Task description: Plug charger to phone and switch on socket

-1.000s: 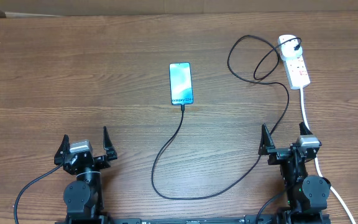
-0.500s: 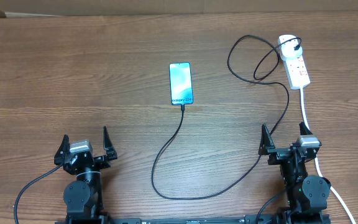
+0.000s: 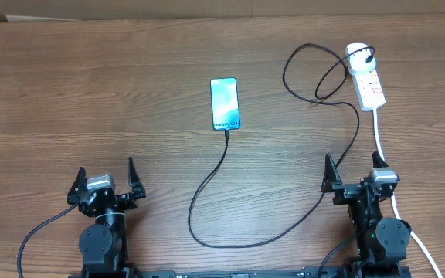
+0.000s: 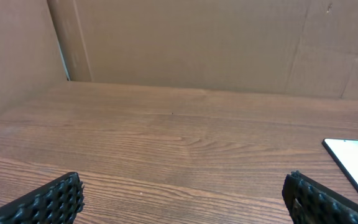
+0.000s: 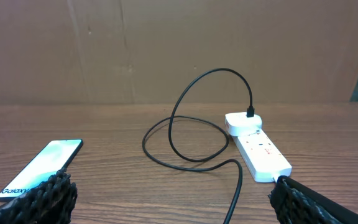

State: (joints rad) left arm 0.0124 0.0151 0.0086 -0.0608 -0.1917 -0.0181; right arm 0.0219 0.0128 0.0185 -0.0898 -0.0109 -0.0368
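The phone (image 3: 225,103) lies flat mid-table with its light blue screen up; it also shows in the right wrist view (image 5: 41,167) and at the right edge of the left wrist view (image 4: 353,163). The black charger cable (image 3: 230,220) runs from the phone's near end, loops across the table, and its plug sits in the far end of the white socket strip (image 3: 365,77), also in the right wrist view (image 5: 257,146). My left gripper (image 3: 105,181) is open and empty near the front left. My right gripper (image 3: 355,174) is open and empty at the front right, near the strip's white cord (image 3: 381,143).
Brown cardboard walls stand behind the table in both wrist views (image 4: 197,43). The charger cable makes a raised loop (image 5: 210,112) left of the strip. The white cord trails past my right arm to the front edge (image 3: 423,247).
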